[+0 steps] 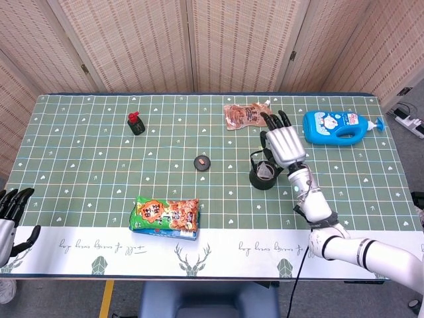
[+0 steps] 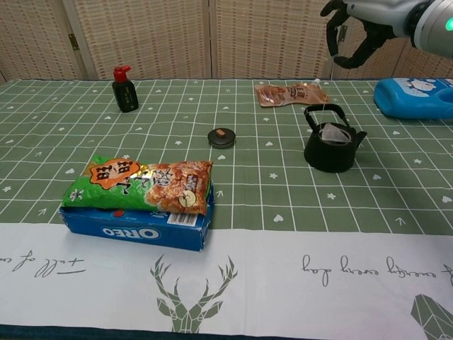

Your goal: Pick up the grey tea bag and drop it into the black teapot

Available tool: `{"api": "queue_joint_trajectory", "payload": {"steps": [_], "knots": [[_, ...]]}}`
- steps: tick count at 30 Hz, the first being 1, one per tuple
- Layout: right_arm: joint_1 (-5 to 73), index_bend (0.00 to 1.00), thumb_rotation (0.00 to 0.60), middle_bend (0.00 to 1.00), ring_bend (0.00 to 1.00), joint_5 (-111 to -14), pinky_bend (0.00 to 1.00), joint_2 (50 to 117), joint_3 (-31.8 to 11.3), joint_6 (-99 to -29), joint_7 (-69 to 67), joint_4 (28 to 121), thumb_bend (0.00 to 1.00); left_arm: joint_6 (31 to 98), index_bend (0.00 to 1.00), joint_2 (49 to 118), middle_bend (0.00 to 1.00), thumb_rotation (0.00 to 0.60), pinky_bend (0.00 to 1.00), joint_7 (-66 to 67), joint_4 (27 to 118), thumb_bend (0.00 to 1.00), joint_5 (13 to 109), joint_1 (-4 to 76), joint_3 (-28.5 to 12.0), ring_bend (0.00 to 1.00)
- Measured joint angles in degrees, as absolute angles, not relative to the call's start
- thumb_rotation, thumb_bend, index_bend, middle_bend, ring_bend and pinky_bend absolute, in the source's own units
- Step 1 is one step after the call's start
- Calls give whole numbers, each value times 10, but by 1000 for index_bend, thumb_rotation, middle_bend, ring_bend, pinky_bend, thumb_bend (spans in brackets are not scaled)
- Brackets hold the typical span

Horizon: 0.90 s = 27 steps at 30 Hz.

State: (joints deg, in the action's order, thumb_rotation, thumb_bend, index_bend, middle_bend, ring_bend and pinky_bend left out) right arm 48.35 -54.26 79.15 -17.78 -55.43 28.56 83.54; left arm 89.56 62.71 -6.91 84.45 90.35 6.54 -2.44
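The black teapot (image 1: pixel 264 177) (image 2: pixel 329 151) stands right of the table's middle. The grey tea bag (image 2: pixel 333 132) lies in its open mouth, under the handle. A thin string runs straight up from the bag to my right hand (image 1: pixel 283 146) (image 2: pixel 357 28), which hovers above the pot and pinches the string between curled fingers. In the head view this hand covers the pot's far edge. My left hand (image 1: pixel 10 217) hangs at the table's near left corner, fingers apart and holding nothing.
A round lid (image 1: pixel 202 162) lies left of the pot. A brown pouch (image 1: pixel 246 115) and a blue bottle (image 1: pixel 338 126) lie behind it. A black red-capped bottle (image 1: pixel 136 123) stands far left. A snack bag on an Oreo box (image 2: pixel 141 191) sits near the front.
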Motion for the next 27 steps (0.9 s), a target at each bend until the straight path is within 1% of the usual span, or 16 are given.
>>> {"api": "queue_joint_trajectory", "payload": {"steps": [5, 11, 20, 23, 24, 25, 26, 27], "knots": [[476, 698, 600, 104, 108, -556, 0, 788, -157, -554, 281, 851, 452, 895, 29, 628, 67, 600, 1, -64, 846, 387, 905, 65, -24, 40], [466, 689, 600, 92, 106, -596, 0, 784, -127, -552, 268, 866, 451, 891, 29, 630, 67, 600, 1, -56, 846, 388, 904, 66, -24, 40], [480, 641, 600, 77, 98, -628, 0, 811, -105, -529, 269, 868, 451, 898, 31, 626, 67, 600, 1, -69, 847, 388, 905, 63, -25, 40], [488, 559, 600, 52, 72, -626, 0, 821, -98, -524, 295, 869, 451, 900, 44, 623, 67, 600, 1, -73, 848, 395, 906, 62, -24, 40], [491, 508, 600, 34, 59, -624, 0, 824, -96, -521, 305, 870, 451, 900, 49, 622, 67, 600, 1, -73, 849, 399, 907, 61, -23, 40], [494, 434, 600, 16, 46, -618, 0, 828, -93, -517, 319, 873, 451, 901, 51, 622, 67, 600, 1, -73, 849, 401, 907, 61, -23, 40], [497, 328, 600, 3, 35, -611, 0, 829, -91, -514, 328, 876, 450, 902, 52, 621, 67, 600, 1, -74, 850, 401, 909, 60, -23, 40], [499, 258, 600, 0, 29, -602, 0, 831, -89, -511, 336, 880, 444, 903, 52, 621, 67, 600, 1, -75, 850, 401, 910, 60, -22, 40]]}}
